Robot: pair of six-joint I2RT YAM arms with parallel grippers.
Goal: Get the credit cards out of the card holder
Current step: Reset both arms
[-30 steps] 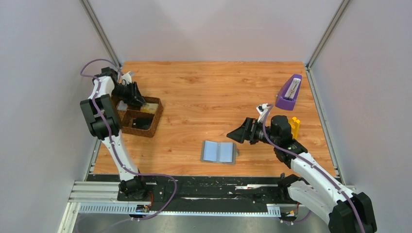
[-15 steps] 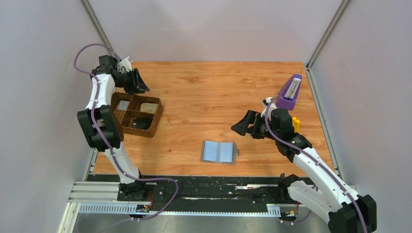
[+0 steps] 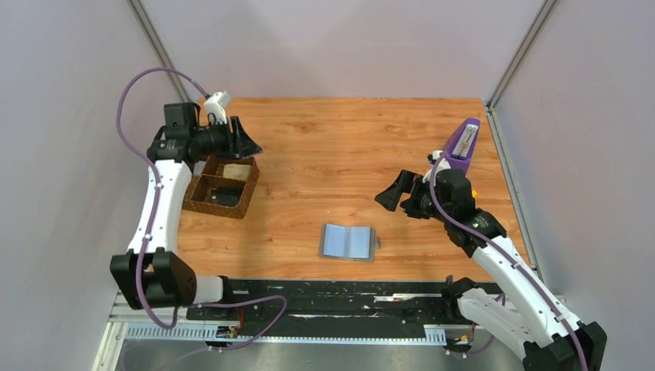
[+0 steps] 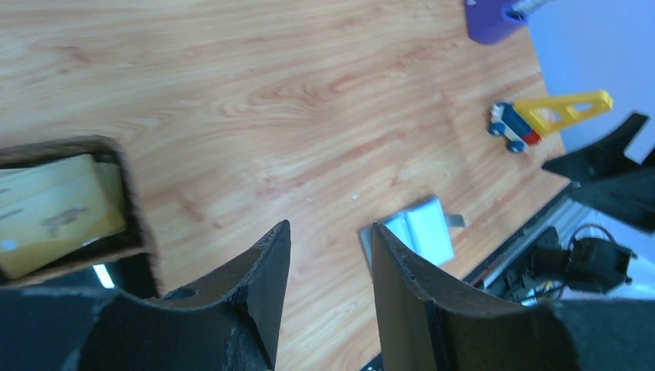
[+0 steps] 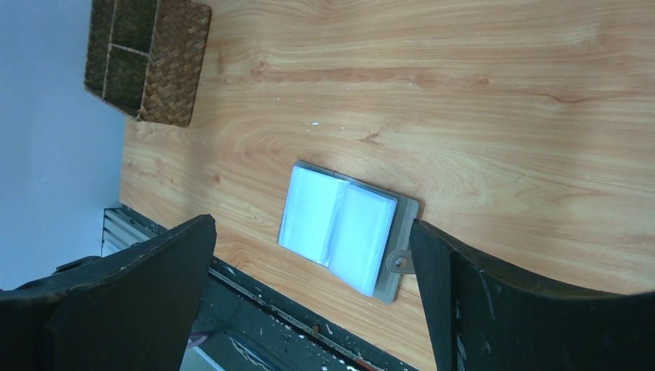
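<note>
Open card holder near the front edge, both grippers raised and empty.

The card holder (image 3: 348, 243) lies flat and open near the table's near edge, pale blue panels up, its long axis running left to right. The right gripper (image 3: 391, 192) is the nearer one: it hangs just beyond and to the right of the holder, jaws spread wide around nothing. The right wrist view frames the holder between its fingers and shows a small tab on one edge that the overhead view barely gives; whether cards remain in the pockets cannot be told. Farther off, the left gripper (image 4: 328, 232) hovers over the woven tray (image 3: 246, 197), jaws partly apart and empty. Its wrist view shows a tan card (image 4: 54, 212) in one tray compartment.
</note>
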